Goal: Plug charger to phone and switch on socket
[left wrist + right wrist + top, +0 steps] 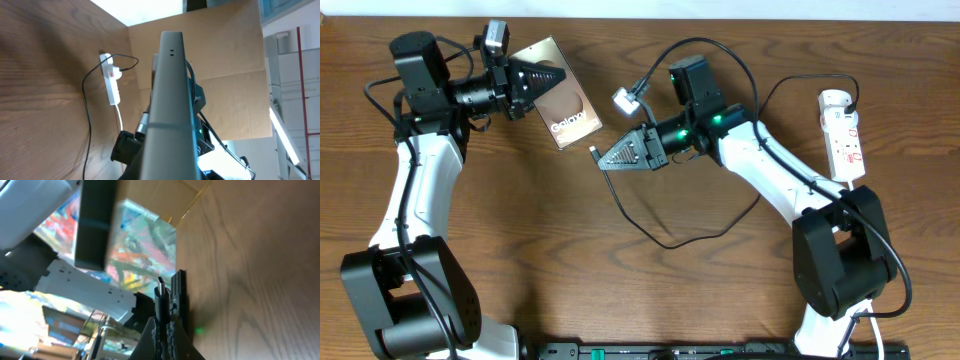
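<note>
My left gripper is shut on the phone, a light bronze slab with white lettering, held tilted at the back left. In the left wrist view the phone stands edge-on, its grey side filling the middle. To its right my right gripper is shut on the charger's black connector tip, a short gap from the phone's near corner. In the right wrist view the tip juts out between the closed fingers. The thin cable loops across the table. The white socket lies at the far right; it also shows in the left wrist view.
A cardboard wall stands behind the table. The right arm's base sits at the front right and the left arm's base at the front left. A black rail runs along the front edge.
</note>
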Robot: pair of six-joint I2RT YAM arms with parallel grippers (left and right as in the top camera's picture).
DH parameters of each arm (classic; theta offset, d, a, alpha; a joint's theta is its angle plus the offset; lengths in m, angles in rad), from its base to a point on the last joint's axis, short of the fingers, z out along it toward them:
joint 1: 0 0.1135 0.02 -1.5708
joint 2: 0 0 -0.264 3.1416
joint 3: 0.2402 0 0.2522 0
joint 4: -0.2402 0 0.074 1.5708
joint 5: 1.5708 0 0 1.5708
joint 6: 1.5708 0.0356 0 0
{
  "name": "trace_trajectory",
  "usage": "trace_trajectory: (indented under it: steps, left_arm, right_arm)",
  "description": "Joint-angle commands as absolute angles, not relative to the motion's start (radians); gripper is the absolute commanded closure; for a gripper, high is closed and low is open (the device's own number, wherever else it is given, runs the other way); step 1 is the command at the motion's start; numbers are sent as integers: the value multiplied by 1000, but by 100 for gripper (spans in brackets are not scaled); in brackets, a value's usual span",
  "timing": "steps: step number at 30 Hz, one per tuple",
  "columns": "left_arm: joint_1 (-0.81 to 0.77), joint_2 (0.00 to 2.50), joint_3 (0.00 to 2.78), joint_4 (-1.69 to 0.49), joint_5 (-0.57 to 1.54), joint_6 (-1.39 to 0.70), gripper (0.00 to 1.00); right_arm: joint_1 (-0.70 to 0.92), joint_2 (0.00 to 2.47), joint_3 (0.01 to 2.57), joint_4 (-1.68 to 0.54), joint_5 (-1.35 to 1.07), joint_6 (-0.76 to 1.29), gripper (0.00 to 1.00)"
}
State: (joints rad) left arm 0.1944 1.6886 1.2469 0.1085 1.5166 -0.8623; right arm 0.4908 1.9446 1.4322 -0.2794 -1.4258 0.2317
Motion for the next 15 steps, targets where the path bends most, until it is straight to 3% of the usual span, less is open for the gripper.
trace_trajectory:
  steps: [1, 15]
  left_arm:
    - [192, 1679, 1261, 114, 1571, -832, 93]
    - [193, 1679, 1261, 115, 1570, -755, 93]
  right_arm:
    - [496, 1940, 1443, -247, -1477, 325, 99]
    - [504, 1940, 1443, -227, -1472, 374, 99]
